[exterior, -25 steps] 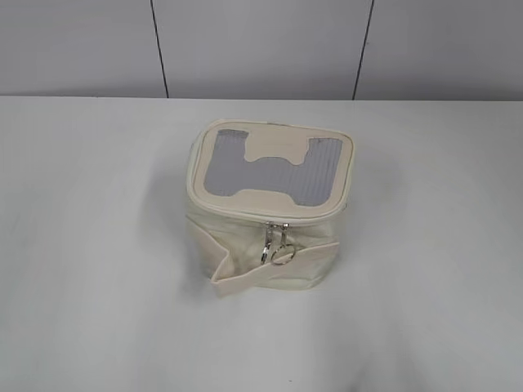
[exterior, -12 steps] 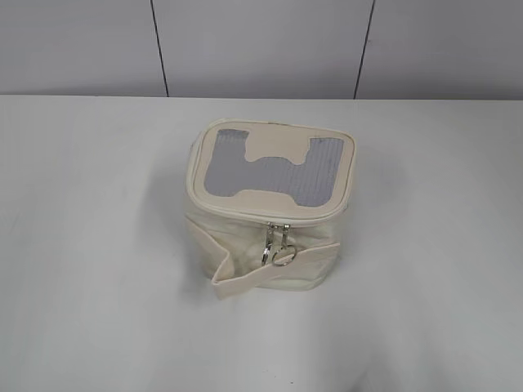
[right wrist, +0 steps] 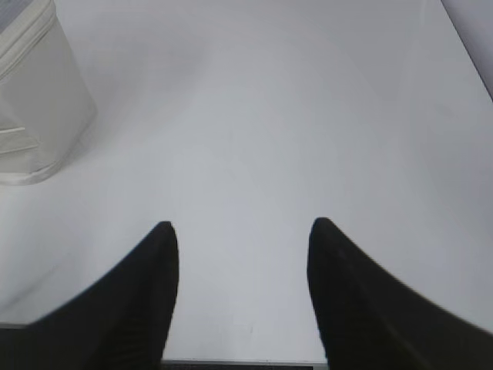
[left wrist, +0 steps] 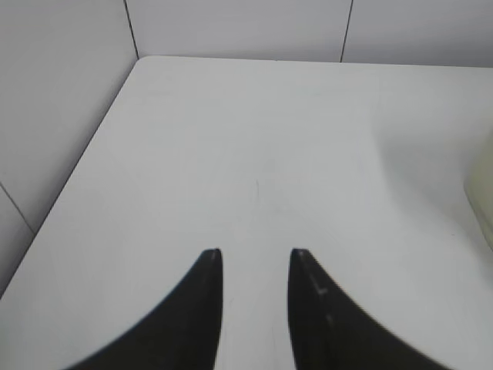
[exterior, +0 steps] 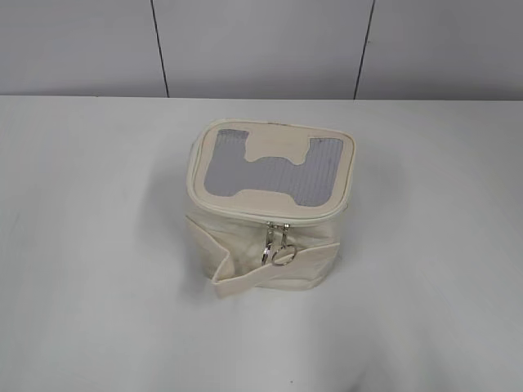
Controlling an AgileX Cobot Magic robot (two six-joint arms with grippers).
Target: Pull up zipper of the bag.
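Black left gripper [left wrist: 256,258] jaws stand narrowly apart and right gripper [right wrist: 240,230] jaws wide, both empty over the white table [exterior: 90,245]. Mid-frame beyond, the bag [exterior: 270,208] stands upright, zipper [exterior: 279,243] pulls hanging in front; no readable writing.

No readable text, no labels, no numbers — bag [exterior: 270,208] plain, table [exterior: 90,245] bare of signs

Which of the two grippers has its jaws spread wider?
The right gripper: its fingers stand far apart over the bare table, while the left gripper shows only a narrow gap.
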